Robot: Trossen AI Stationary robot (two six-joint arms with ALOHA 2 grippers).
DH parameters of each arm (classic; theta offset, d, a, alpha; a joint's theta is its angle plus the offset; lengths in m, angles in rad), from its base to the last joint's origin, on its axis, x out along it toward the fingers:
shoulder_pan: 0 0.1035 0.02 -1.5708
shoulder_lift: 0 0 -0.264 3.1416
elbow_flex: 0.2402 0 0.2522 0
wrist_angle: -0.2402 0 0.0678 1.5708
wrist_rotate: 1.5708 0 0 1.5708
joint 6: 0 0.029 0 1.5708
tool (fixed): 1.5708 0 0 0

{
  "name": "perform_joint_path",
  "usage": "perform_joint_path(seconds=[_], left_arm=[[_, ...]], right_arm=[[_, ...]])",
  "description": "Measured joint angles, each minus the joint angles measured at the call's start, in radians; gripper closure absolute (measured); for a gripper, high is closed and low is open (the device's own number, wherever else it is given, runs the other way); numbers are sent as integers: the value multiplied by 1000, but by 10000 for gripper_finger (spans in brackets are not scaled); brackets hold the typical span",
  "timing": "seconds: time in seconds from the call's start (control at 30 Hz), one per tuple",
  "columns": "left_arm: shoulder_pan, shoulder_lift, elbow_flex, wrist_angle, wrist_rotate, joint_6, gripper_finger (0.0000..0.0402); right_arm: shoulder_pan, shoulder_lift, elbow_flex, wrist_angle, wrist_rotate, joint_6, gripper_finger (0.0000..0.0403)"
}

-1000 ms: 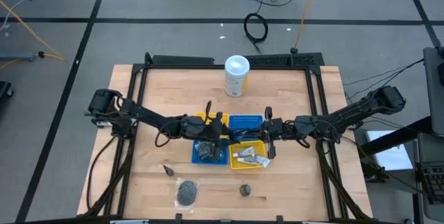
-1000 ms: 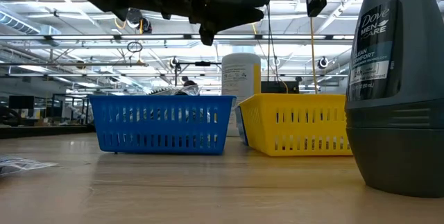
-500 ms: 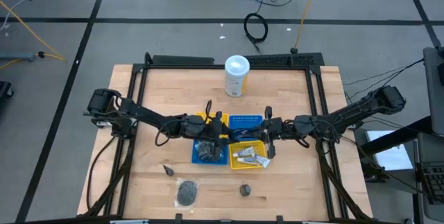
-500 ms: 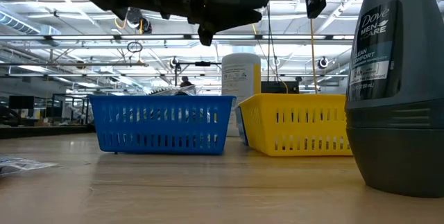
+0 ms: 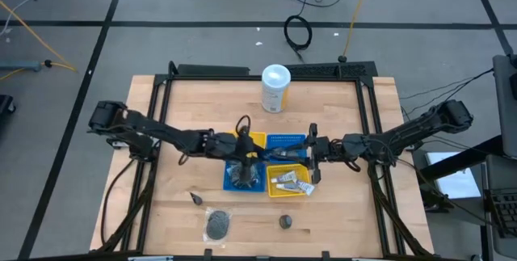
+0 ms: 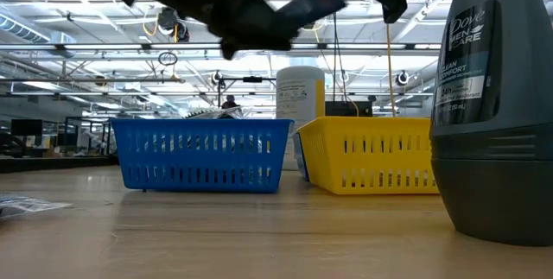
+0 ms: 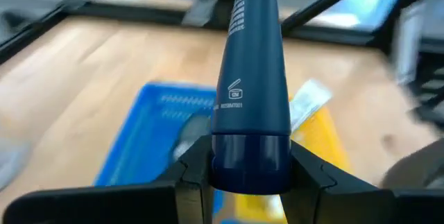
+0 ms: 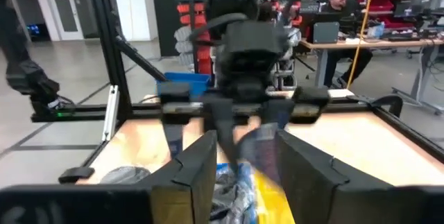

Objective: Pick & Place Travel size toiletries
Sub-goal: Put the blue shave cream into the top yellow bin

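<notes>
Travel size toiletries are spread over the desk (image 5: pixel 178 107) and its trays. Nearest the front edge lie a dark grey mesh puff (image 5: pixel 217 225), a grey deodorant stick (image 5: pixel 284 221) and a small black piece (image 5: pixel 195 198). Behind them, the front blue tray (image 5: pixel 228 182) holds dark items, and the front yellow tray (image 5: pixel 303 191) beside it holds white tubes (image 5: pixel 283 181). The left hand (image 5: pixel 242 154) hovers above the front blue tray, fingers clamped on the cap end of a dark blue tube (image 7: pixel 253 78). The right hand (image 5: pixel 310 153) hangs over the back blue tray, fingers apart and holding nothing. Farther back stand a second yellow tray (image 5: pixel 257 139) and a second blue tray (image 5: pixel 286 141). A tall white canister (image 5: pixel 275 88) stands near the far edge.
</notes>
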Motion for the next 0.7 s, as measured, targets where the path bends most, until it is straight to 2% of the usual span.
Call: perform_joint_path(seconds=[0.37, 0.53, 0.7], left_arm=[[1, -220, -1, -626, -156, -82, 296], [1, -223, -2, -748, -158, -85, 296], [2, -205, -11, -769, -159, -85, 296]], right_arm=[[1, -6, 0, -7, -5, 10, 263], [1, -6, 0, -6, -5, 10, 262], [1, -6, 0, -6, -5, 10, 261]])
